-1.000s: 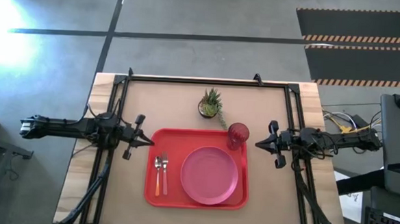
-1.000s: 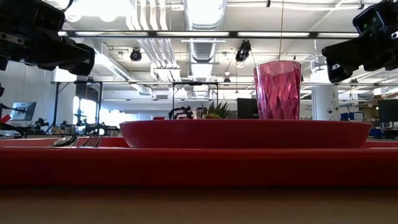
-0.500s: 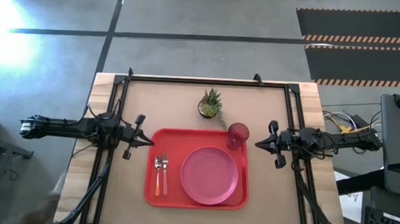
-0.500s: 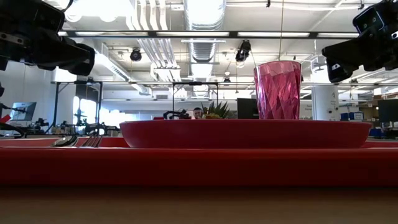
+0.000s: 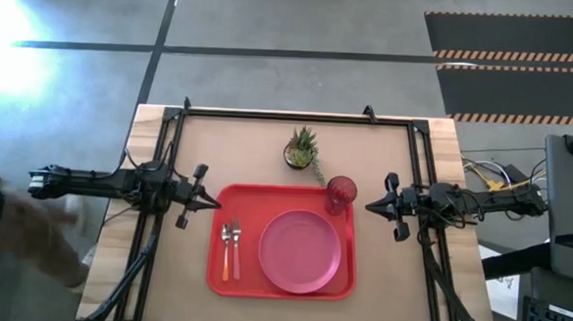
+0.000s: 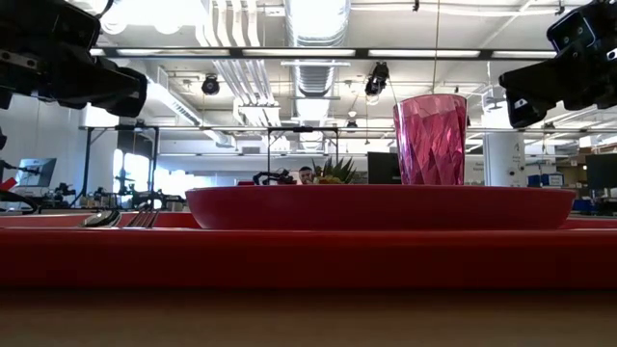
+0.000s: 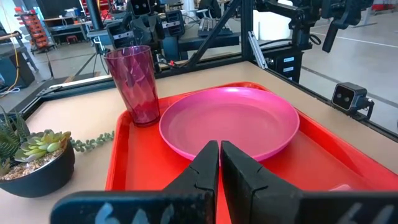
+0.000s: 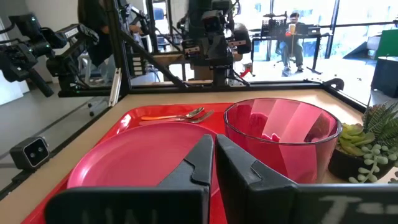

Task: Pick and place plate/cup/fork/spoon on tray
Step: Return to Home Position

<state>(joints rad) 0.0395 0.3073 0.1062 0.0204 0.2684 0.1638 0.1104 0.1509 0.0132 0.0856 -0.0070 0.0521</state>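
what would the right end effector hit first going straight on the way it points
Probably the cup, standing on the tray just ahead of the right end effector; depth is unclear.

Glossy plastic tray (image 5: pixel 250 203), plate (image 5: pixel 299 251); translucent faceted cup (image 5: pixel 341 194); matt wood table (image 5: pixel 238 143).

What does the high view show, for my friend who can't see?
A red tray holds a pink plate, a red cup, and a spoon and fork side by side left of the plate. The left claw and right claw hang shut beside the tray, with a small plant beyond it.
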